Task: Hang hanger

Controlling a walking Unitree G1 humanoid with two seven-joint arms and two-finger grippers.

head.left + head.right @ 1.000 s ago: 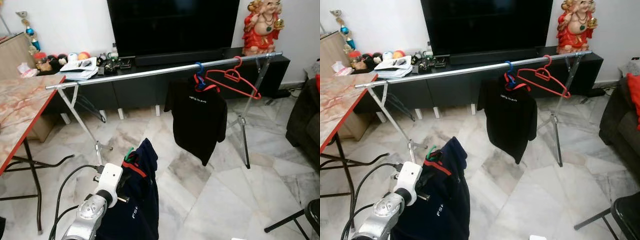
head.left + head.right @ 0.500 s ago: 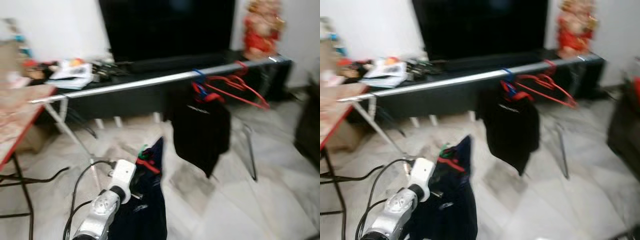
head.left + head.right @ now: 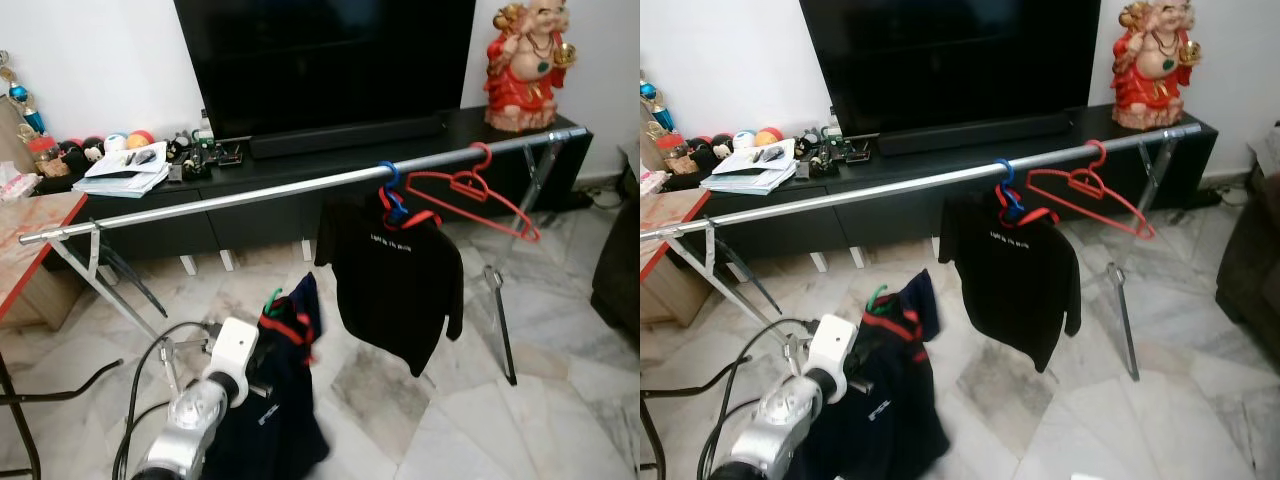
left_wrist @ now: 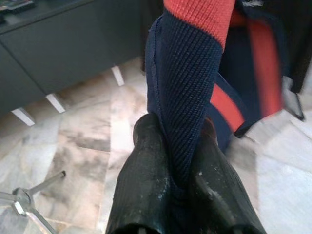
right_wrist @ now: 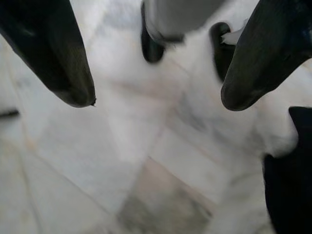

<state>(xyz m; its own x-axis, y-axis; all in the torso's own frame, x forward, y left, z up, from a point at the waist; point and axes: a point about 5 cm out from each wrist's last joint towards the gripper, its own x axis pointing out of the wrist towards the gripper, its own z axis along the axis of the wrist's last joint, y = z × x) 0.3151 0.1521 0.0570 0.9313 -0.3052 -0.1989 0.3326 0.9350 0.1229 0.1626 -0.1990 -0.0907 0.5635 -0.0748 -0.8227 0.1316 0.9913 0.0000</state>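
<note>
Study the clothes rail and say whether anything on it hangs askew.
The empty red hanger hangs tilted on the rail, one end dipping toward the rail's stand. The black T-shirt beside it hangs tilted too.

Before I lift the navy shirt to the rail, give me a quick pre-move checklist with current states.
1. Left gripper clamped on navy shirt: ok.
2. Green hanger hook showing above the shirt collar: ok; whether it is seated in the garment: cannot tell.
3. Free stretch of rail left of the black shirt: ok.
4. Hook below rail height, lift needed: not ok yet.
5. Right gripper open, pointing at the floor: ok.
</note>
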